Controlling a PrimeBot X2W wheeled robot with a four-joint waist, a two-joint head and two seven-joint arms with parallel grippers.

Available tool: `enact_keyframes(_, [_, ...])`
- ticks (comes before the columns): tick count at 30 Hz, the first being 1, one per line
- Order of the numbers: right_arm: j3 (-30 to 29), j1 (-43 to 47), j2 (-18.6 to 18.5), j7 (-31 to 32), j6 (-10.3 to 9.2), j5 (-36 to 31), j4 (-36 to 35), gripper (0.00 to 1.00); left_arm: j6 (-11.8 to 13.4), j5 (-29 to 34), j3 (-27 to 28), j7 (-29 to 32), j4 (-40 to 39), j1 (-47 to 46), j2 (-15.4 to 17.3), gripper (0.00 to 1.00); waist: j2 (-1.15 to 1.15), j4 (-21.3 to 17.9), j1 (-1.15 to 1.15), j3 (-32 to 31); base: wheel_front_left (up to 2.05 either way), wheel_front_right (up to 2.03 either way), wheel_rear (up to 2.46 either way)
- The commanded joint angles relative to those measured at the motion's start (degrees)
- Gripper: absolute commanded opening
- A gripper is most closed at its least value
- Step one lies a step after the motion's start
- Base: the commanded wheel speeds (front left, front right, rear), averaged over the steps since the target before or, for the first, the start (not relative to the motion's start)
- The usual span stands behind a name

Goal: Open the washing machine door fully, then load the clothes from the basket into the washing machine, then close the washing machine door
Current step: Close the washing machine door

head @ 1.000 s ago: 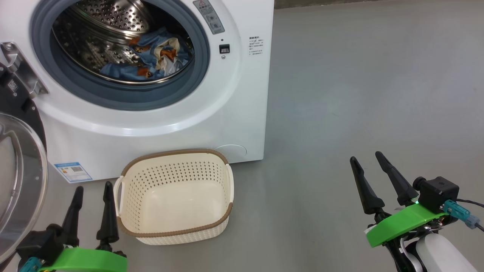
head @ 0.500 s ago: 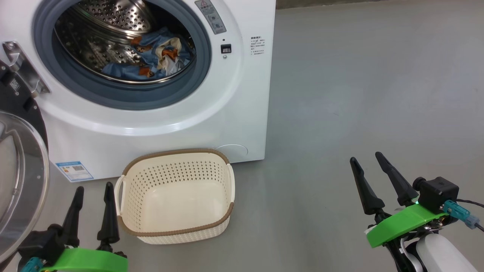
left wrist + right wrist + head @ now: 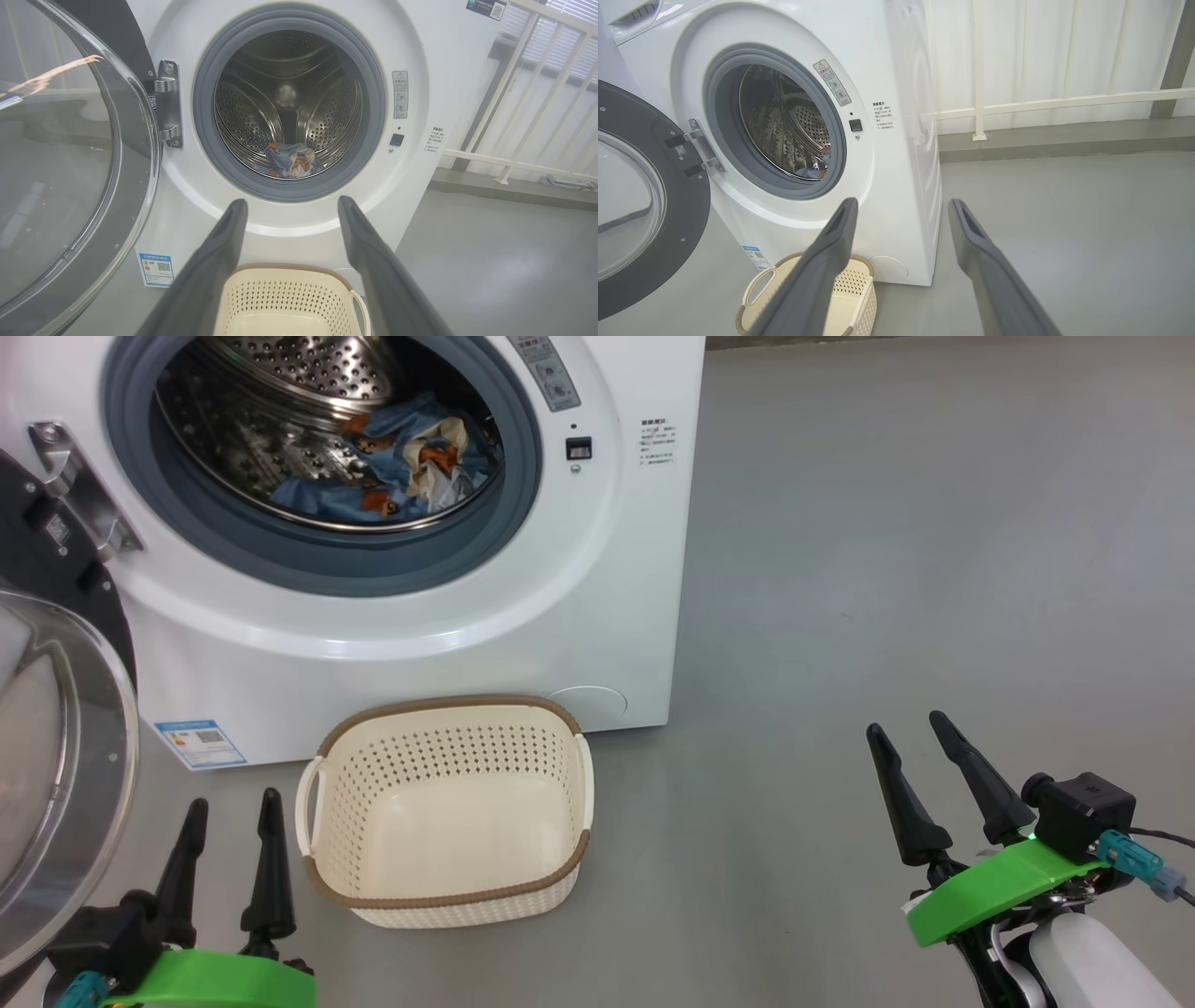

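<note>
While the washing machine door [image 3: 56,784] stands swung open at your left, you see the clothes [image 3: 392,476] lying in the drum [image 3: 280,373] of the washing machine [image 3: 597,569]. The basket [image 3: 467,917] sits on the floor [image 3: 887,569] just before it. Your left hand [image 3: 234,799] and right hand [image 3: 905,721] are released, grasping nothing.

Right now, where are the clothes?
In the head view, the clothes lie at the bottom of the drum inside the washing machine, upper left, above the empty basket on the floor.
</note>
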Motion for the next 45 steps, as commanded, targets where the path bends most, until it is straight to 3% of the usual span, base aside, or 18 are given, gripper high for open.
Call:
enact_keyframes(1, [0.94,-0.58,-0.74,-0.46,0.31,0.48,-1.06,1.0,-0.12,0.41,2.03,-0.37,-0.95,-1.18,1.14,1.0,0.0,0.16,0.0,-0.04,0.0,0.0,0.0])
enact_keyframes(18, [0.55,-0.12,-0.34,-0.46,0.31,0.24,-0.98,1.0,-0.12,2.49,3.84,-0.37,-0.52,-1.29,0.29,1.0,0.0,4.58,0.0,-0.61,0.0,0.0,0.0])
enact_keyframes(45, [1.22,0.52,-0.25,-0.46,0.31,1.23,-0.38,1.0,-0.12,8.07,7.01,-0.37,0.67,-0.77,-2.04,1.0,0.0,19.17,0.0,-1.91,0.0,0.0,0.0])
